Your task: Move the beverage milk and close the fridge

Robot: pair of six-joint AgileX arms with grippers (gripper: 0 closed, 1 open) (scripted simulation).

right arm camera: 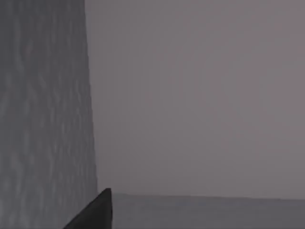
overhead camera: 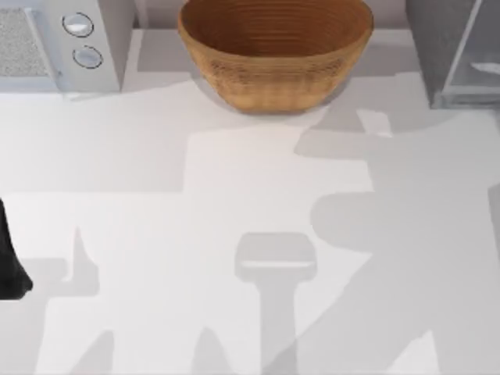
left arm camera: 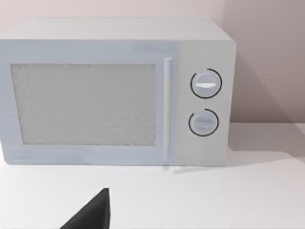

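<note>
The fridge [overhead camera: 433,35] stands at the table's far right corner, a grey speckled box with its pale translucent door panel [overhead camera: 478,58] toward the right edge. In the right wrist view, its speckled grey wall [right arm camera: 43,119] rises close beside a dark tip of my right gripper [right arm camera: 95,214]. The beverage milk is out of view. My left arm [overhead camera: 12,258] is a dark shape at the table's left edge. A dark tip of my left gripper [left arm camera: 93,214] hangs low over the table, facing the white appliance.
A white appliance with two round knobs [overhead camera: 82,39] [left arm camera: 114,90] stands at the far left. A large wicker basket [overhead camera: 273,55] sits at the far middle. Arm shadows fall across the white table [overhead camera: 156,234].
</note>
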